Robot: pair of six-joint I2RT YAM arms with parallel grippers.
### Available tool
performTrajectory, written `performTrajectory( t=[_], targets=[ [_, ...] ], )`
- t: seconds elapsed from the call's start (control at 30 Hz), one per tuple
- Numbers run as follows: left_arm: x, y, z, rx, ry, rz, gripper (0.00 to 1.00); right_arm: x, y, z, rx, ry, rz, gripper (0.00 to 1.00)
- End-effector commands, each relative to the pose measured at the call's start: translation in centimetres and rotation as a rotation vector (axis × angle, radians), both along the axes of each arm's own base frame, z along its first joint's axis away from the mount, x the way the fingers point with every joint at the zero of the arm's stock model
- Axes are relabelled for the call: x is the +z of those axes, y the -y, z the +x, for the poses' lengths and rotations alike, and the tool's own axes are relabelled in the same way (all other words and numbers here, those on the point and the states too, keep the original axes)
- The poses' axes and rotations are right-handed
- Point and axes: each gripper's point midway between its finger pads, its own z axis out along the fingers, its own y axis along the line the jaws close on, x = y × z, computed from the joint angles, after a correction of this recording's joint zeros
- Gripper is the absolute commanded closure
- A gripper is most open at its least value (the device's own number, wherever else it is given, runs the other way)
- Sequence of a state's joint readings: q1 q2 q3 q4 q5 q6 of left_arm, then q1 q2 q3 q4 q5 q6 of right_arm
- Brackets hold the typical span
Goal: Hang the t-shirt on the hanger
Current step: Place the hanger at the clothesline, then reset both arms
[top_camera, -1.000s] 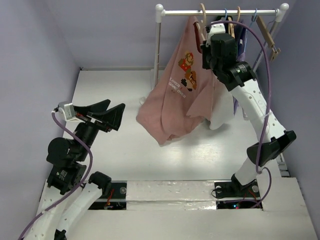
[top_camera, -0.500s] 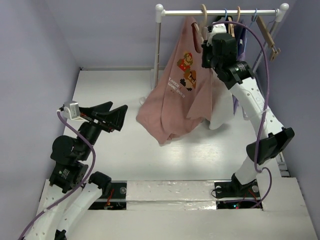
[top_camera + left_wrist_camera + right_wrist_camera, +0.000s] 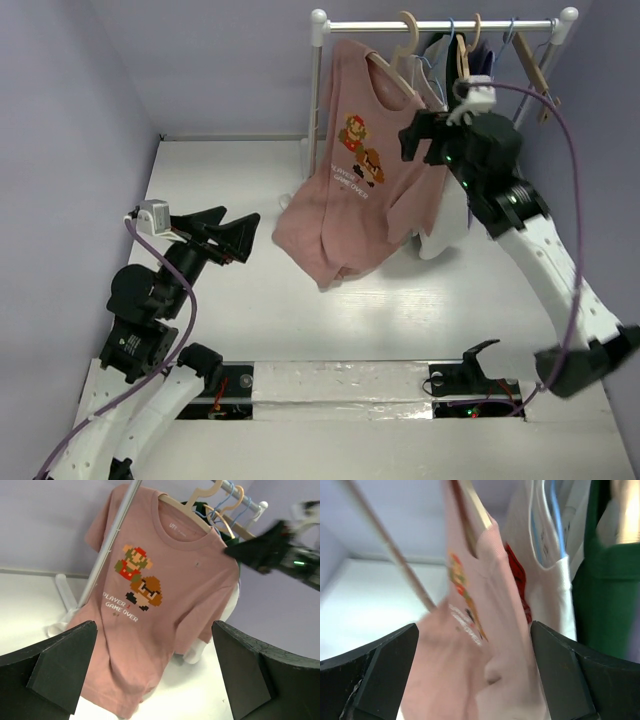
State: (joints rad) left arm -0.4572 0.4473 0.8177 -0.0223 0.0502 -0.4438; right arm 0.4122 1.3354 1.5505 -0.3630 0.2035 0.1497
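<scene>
The dusty-pink short-sleeved t-shirt (image 3: pixel 355 200) with the pixel cartoon print on its chest hangs front-out on the pale cream curved hanger (image 3: pixel 411 35). The hanger's arms run through the neck opening and carry both shoulders, so the cloth drapes under its own weight, its hem low near the white table (image 3: pixel 230 170); whether the hem touches I cannot tell. The hanger's thick hook appears to sit over the white metal rail (image 3: pixel 440 25), near the left end by the upright post, which crosses one sleeve. Just beside the shirt's other shoulder is the right gripper (image 3: pixel 418 135), its fingers spread apart and clamping nothing, with the cloth ahead of them in the wrist view; by my reading the rail, not the arm, bears the load. The left gripper (image 3: pixel 235 215) is likewise wide apart and holds nothing, well away and aimed at the shirt, apparently only to give a view of it. Behind hang a white t-shirt with a red logo (image 3: pixel 545 580) and a dark green garment (image 3: pixel 605 595).
</scene>
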Motion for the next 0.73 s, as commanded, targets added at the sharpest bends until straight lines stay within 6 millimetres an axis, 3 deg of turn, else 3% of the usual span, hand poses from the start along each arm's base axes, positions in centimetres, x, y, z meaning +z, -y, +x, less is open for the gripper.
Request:
performTrajectory(
  t=[0.0, 0.07, 0.1, 0.13, 0.2, 0.23, 0.3, 0.33, 0.47, 0.57, 0.7],
  targets=[
    [2.0, -0.3, -0.5, 0.004, 0.052, 0.024, 0.01, 5.6, 0.6, -5.6, 0.086, 0.199, 0.155, 0.00],
    [2.0, -0.7, -0.5, 0.024, 0.043, 0.034, 0.01, 5.0, 0.7, -7.9, 0.127, 0.201, 0.189, 0.00],
    [1.8, -0.8, -0.4, 0.033, 0.033, 0.036, 0.01, 5.7, 1.3, -10.2, 0.146, 0.236, 0.212, 0.00],
    [1.6, -0.8, -0.2, 0.036, 0.023, 0.044, 0.01, 3.3, 1.3, -10.9, 0.157, 0.188, 0.220, 0.00],
    [1.5, -0.8, -0.3, 0.035, 0.019, 0.050, 0.01, 2.4, 0.7, -13.5, 0.241, 0.188, 0.243, 0.00],
    [1.5, -0.7, -0.4, 0.029, 0.022, 0.054, 0.01, 1.8, 1.1, -15.9, 0.275, 0.215, 0.264, 0.00],
    [1.3, -0.6, -0.4, 0.021, 0.021, 0.065, 0.01, 1.7, 1.5, -18.6, 0.316, 0.249, 0.298, 0.00],
    [1.2, -0.5, -0.5, 0.018, 0.022, 0.072, 0.01, 1.6, 2.5, -20.7, 0.313, 0.288, 0.311, 0.00],
    [0.5, -0.6, -0.5, 0.018, 0.012, 0.079, 0.01, 1.5, 6.0, -24.6, 0.222, 0.353, 0.333, 0.00],
    [0.0, -0.4, -0.6, 0.005, 0.016, 0.061, 0.01, 0.1, 7.6, -25.2, 0.150, 0.352, 0.336, 0.00],
    [-0.3, -0.6, -0.4, 0.024, 0.016, 0.033, 0.01, -0.9, 7.1, -24.3, 0.152, 0.315, 0.328, 0.00]
  ],
)
